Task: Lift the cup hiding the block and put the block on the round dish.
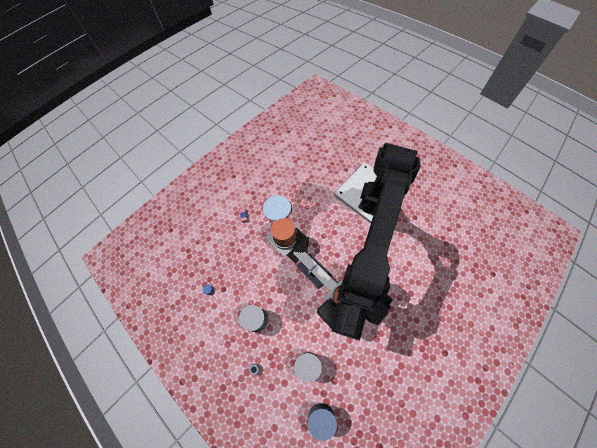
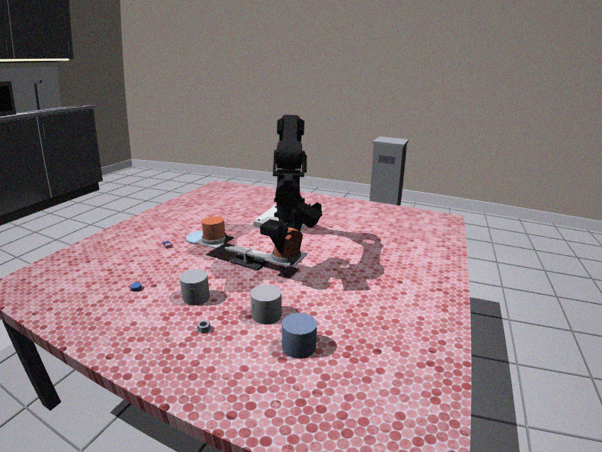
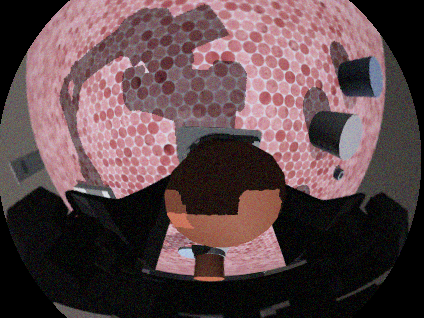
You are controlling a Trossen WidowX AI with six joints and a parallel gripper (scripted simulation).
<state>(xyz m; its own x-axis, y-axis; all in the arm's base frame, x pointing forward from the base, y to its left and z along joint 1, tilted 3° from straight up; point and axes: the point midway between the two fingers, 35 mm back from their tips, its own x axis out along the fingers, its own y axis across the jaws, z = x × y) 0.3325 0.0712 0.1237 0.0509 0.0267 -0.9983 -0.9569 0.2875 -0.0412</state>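
The near cup (image 2: 290, 242) sits tilted at the balance's (image 2: 245, 253) near end; your claw (image 2: 284, 236) grips its sides; the far cup (image 2: 212, 228) stands upright beside the dish (image 2: 193, 237).

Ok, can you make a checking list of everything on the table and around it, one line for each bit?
Surface: table covered in red dots, on a tiled floor.
Job's things: balance; one orange cup on its far end beside the pale blue dish; second orange cup tilted at the near end. No block seen.
Clutter: two grey cylinders, a blue cylinder, a nut, a small blue disc, a tiny block.
Grippers: gripper shut on the second orange cup.
Cables: nothing seen.
Surroundings: dark cabinets, grey pillar.
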